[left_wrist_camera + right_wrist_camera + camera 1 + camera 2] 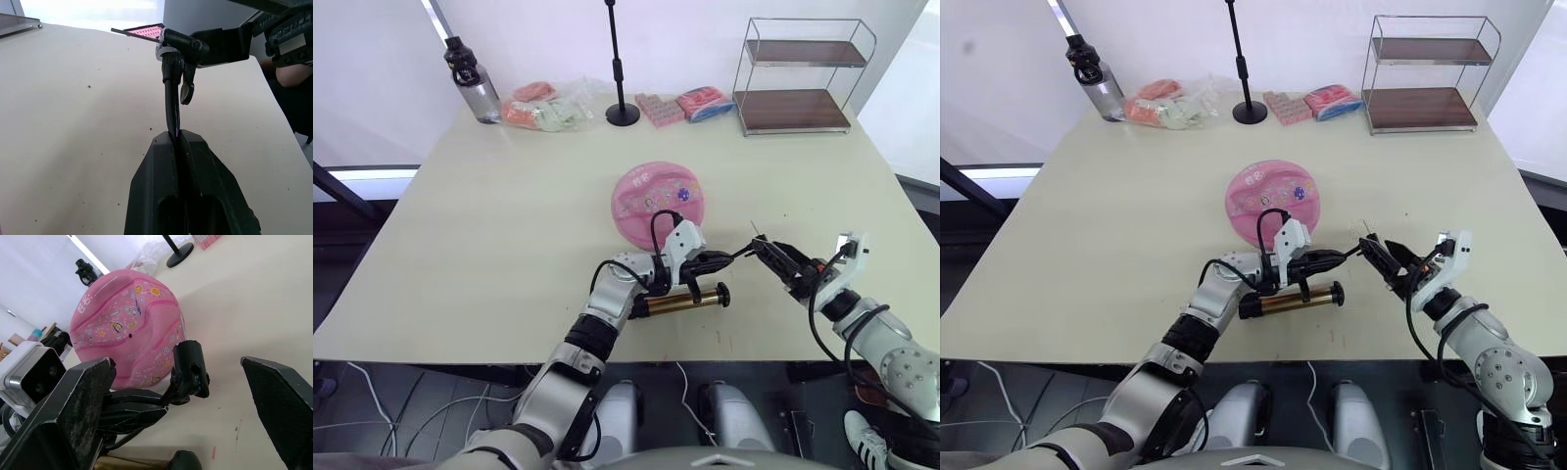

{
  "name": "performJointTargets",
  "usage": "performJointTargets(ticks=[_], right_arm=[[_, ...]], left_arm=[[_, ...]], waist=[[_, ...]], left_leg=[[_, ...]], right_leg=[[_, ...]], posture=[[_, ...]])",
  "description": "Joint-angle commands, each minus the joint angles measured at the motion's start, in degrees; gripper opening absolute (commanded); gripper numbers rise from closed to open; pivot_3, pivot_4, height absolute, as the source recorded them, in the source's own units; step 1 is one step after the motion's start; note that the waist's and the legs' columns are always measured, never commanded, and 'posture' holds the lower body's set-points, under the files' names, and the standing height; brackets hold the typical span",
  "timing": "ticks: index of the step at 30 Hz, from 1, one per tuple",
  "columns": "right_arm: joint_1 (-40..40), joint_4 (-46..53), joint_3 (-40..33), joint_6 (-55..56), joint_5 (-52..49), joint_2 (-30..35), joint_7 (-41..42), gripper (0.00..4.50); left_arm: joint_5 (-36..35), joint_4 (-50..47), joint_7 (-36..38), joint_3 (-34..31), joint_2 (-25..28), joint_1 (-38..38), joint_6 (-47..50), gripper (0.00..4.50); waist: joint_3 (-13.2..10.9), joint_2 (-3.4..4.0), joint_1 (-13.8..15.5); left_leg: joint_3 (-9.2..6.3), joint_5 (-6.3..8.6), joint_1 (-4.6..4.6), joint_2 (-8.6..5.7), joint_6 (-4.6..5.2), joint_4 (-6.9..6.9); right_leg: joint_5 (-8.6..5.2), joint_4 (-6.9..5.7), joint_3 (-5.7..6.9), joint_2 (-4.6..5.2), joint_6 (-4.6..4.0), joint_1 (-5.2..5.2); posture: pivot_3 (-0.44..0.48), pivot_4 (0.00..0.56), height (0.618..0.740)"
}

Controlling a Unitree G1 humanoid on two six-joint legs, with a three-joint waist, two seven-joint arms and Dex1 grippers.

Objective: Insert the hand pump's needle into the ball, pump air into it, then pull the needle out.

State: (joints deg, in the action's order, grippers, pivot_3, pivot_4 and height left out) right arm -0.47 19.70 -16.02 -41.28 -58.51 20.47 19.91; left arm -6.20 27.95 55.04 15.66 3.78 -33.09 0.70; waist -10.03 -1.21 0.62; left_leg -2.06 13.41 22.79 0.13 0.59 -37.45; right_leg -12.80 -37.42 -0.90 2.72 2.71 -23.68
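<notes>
The pink ball [658, 201] sits mid-table, and its black valve dot [130, 336] shows on its side in the right wrist view. The gold hand pump [680, 300] lies on the table in front of the ball, under my left wrist. My left gripper [176, 138] is shut on the pump's black hose [171, 105], just behind the black fitting [177, 48]. The thin needle [134, 32] sticks out of that fitting, off the ball. My right gripper [178, 366] stands open, with the fitting [190, 369] between its spread fingers.
Along the table's far edge stand a water bottle [475, 83], bagged packets [543, 108], a black pole stand [622, 110], pink packets [685, 106] and a two-tier wire shelf [798, 78]. The table's front edge [509, 354] runs just below the pump.
</notes>
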Motion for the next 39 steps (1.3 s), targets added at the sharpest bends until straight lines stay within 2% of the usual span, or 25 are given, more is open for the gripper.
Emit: performJointTargets(ticks=[1, 39], right_arm=[[-0.7, 0.6, -1.0, -0.4, -1.6, 0.6, 0.9, 4.5], [-0.8, 0.6, -0.7, -0.2, -0.7, -2.0, -0.3, 4.5]], left_arm=[[-1.3, -1.8, 0.5, -0.4, -0.7, 0.1, -1.3, 0.04], [-3.5, -2.9, 0.7, -0.4, -1.6, 2.3, 0.2, 0.04]], waist=[[0.0, 0.0, 0.0], [0.0, 0.0, -0.1]], left_leg=[[0.0, 0.0, 0.0, 0.0, 0.0, 0.0], [0.0, 0.01, 0.01, 0.01, 0.01, 0.02]], right_leg=[[0.0, 0.0, 0.0, 0.0, 0.0, 0.0], [0.0, 0.04, 0.0, -0.01, 0.0, 0.0]], posture=[[0.0, 0.15, 0.74], [0.0, 0.15, 0.74]])
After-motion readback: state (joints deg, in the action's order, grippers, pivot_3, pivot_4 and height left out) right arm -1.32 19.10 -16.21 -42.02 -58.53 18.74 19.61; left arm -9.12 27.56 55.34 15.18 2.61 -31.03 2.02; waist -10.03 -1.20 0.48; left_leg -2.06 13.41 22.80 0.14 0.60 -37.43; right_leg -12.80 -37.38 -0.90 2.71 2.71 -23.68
